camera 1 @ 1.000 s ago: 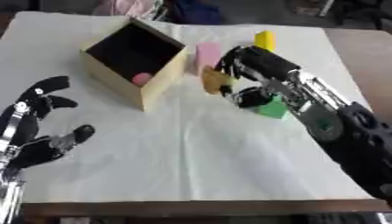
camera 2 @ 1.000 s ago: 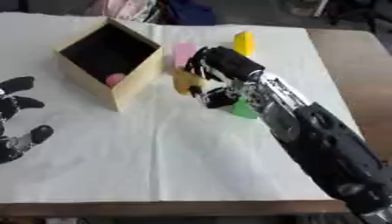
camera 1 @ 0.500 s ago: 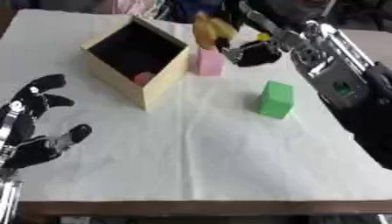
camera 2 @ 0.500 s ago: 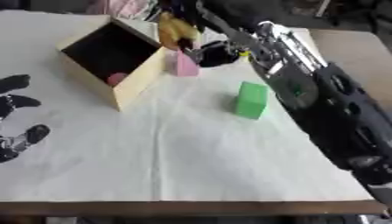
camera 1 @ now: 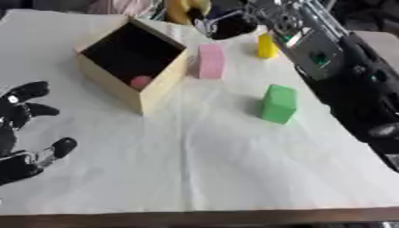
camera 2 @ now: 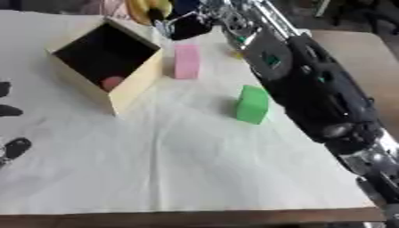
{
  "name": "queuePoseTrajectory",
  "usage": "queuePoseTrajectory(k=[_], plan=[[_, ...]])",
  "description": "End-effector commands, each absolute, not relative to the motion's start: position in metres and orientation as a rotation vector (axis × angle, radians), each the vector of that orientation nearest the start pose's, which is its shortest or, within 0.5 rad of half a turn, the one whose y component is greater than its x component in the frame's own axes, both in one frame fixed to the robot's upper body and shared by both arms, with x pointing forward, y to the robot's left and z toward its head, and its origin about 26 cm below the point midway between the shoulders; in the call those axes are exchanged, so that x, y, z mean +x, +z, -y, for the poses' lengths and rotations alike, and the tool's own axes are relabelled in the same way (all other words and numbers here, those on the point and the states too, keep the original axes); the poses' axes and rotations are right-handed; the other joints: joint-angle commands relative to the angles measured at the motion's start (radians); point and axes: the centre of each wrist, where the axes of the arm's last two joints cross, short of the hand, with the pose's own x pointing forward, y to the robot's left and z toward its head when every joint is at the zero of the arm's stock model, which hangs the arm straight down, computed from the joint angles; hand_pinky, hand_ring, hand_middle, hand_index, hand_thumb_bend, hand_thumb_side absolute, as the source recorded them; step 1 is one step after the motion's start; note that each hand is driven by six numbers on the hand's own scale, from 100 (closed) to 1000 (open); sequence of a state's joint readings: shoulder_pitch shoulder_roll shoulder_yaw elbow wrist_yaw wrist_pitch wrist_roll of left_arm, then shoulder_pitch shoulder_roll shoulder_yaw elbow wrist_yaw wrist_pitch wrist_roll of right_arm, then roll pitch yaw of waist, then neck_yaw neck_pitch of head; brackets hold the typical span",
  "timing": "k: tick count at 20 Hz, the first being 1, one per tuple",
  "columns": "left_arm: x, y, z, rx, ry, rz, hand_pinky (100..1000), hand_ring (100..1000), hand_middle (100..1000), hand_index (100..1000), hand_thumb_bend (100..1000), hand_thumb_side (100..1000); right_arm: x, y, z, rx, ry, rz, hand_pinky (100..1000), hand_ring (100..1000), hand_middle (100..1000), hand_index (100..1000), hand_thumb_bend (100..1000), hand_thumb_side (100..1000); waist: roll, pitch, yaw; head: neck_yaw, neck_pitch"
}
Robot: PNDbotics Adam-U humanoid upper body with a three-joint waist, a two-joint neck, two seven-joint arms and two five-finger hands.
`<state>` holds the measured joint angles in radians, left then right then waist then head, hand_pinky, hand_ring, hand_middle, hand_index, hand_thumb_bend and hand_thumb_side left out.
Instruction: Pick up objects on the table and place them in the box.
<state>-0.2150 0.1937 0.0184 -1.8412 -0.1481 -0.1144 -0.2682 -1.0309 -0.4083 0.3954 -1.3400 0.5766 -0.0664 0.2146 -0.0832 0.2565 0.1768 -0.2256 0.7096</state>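
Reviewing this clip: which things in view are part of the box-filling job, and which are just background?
Job: box; pink item inside it; pink block; yellow block; green block; yellow object held in right hand.

Background: white cloth; idle left hand, open, lower left.

Both views look down from my head onto the table [camera 1: 195, 178], facing its far edge, fairly near. They share the box [camera 1: 160, 84] and the green block [camera 2: 252, 104]. The left eye shows more of my left hand [camera 1: 19, 133]; the right eye sits slightly rightward.
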Motion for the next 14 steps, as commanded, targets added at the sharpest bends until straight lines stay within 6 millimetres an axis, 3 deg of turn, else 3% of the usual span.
queuePoseTrajectory(k=[1, 9, 11, 14], plan=[[0.312, 0.142, -0.254, 0.068, -0.640, 2.123, 775, 647, 845, 808, 778, 367, 0.440, 0.283, 0.146, -0.719, 1.457, 2.037, 586, 494, 499, 594, 100, 100, -0.011, 0.004, 0.013, -0.042, -0.026], [0.313, 0.147, -0.250, 0.045, -0.656, 2.141, 774, 646, 845, 807, 777, 368, 0.460, 0.253, 0.128, -0.647, 1.589, 1.903, 686, 591, 597, 713, 100, 100, -0.014, 0.014, 0.045, -0.081, -0.036], [0.313, 0.147, -0.250, 0.046, -0.652, 2.140, 774, 646, 844, 807, 775, 369, 0.461, 0.247, 0.126, -0.631, 1.629, 1.874, 702, 624, 639, 758, 152, 149, -0.014, 0.015, 0.045, -0.082, -0.036], [0.313, 0.147, -0.251, 0.049, -0.648, 2.139, 773, 646, 843, 806, 772, 372, 0.461, 0.245, 0.126, -0.625, 1.651, 1.862, 716, 649, 678, 788, 313, 280, -0.015, 0.015, 0.043, -0.083, -0.036]])
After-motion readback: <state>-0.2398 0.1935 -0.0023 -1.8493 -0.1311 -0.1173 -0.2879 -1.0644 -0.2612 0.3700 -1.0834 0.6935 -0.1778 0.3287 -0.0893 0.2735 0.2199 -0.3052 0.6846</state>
